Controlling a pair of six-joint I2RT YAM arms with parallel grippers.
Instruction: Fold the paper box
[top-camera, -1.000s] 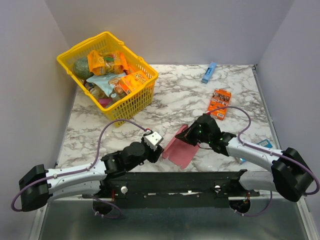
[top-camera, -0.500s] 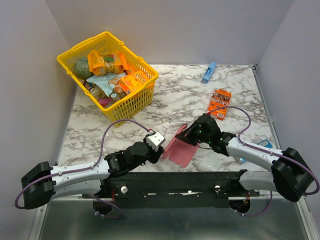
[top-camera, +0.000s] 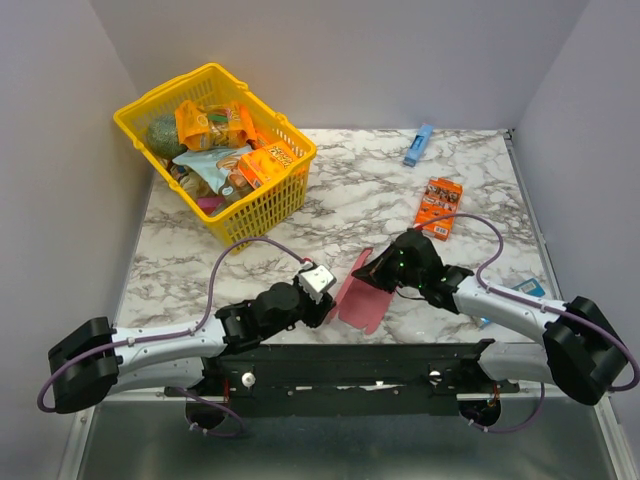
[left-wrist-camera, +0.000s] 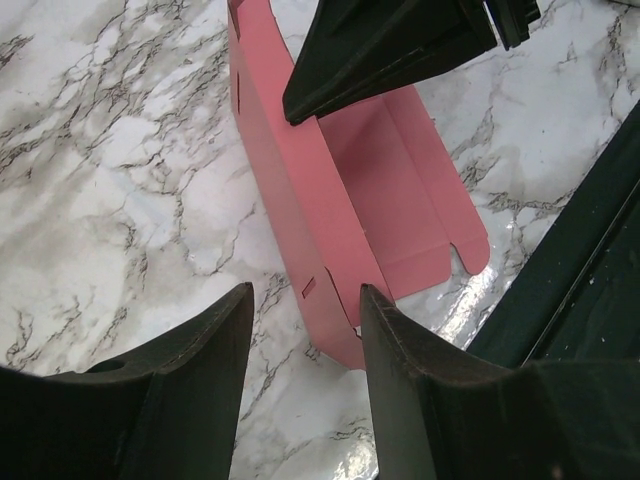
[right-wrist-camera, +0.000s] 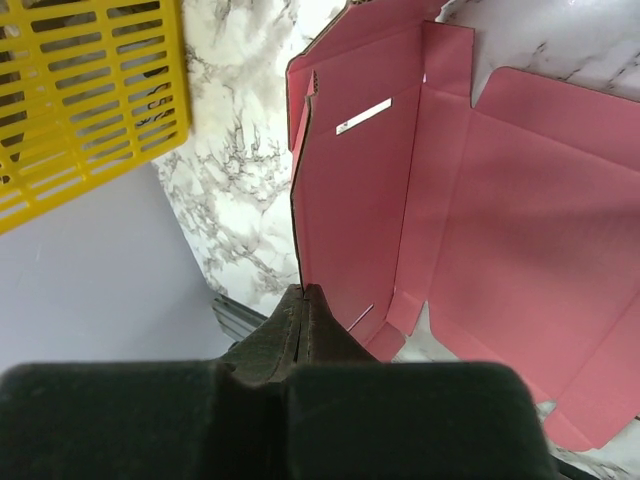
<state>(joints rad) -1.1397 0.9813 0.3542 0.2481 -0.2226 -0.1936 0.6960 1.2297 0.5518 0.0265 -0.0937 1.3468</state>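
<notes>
The pink paper box (top-camera: 358, 303) lies half opened on the marble table (top-camera: 370, 190). It is close to the near edge, just beyond the black rail (top-camera: 350, 362) that carries the arms. It sits between the two grippers. We see most of the sheet lying flat, while one long side panel stands up on its crease, tilted rather than square.

The right gripper (top-camera: 368, 272) has its fingers pressed together on the top edge of that raised panel. In its wrist view the fingertips (right-wrist-camera: 286, 335) meet on the thin card edge. Beyond them spread the box's inner face, a narrow slot and its flaps.

The left gripper (top-camera: 329, 303) reaches in low over the table at the box's left side. In its wrist view we find its two fingers (left-wrist-camera: 200, 370) set apart and clasping nothing. The lower end of the raised panel lies in the gap, nearer the right-hand finger, and we cannot tell whether card and finger touch. The other arm's dark fingers come down onto the panel from the top of that view.

A yellow basket (top-camera: 290, 195) of snack packets stands at the far left. An orange snack box (top-camera: 438, 207) and a slim blue box (top-camera: 418, 145) lie toward the far right. All three are well apart from the paper box.
</notes>
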